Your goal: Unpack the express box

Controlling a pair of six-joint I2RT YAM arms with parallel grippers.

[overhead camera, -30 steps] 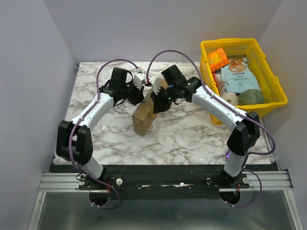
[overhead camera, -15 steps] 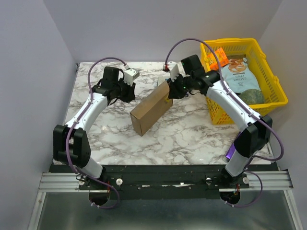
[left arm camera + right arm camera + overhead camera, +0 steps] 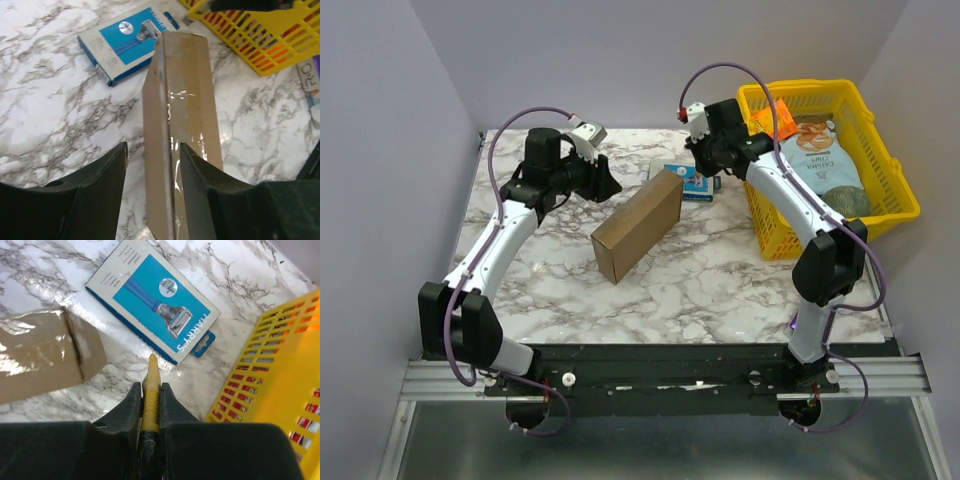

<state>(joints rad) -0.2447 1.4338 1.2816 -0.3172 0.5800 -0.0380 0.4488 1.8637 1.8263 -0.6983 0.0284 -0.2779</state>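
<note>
The express box (image 3: 638, 222), plain brown cardboard, rests on the marble table with a taped face (image 3: 192, 100) up. My left gripper (image 3: 611, 186) hovers to its left near its far end. The jaws are open and hold nothing, and the box shows through the gap in the left wrist view. My right gripper (image 3: 704, 166) hangs over the far side of the table between box and basket. It is shut on a thin yellow ridged tool (image 3: 150, 385) whose tip points toward a blue razor box (image 3: 155, 305).
The blue razor box (image 3: 690, 182) lies flat just beyond the express box's far end. A yellow plastic basket (image 3: 886, 170) with snack packs stands at the right, and its wall (image 3: 280, 365) is close to my right gripper. Grey walls enclose the table.
The left gripper opened and rose. The box dropped from tilted to lying level. The right arm swung away toward the basket, uncovering the blue box.
</note>
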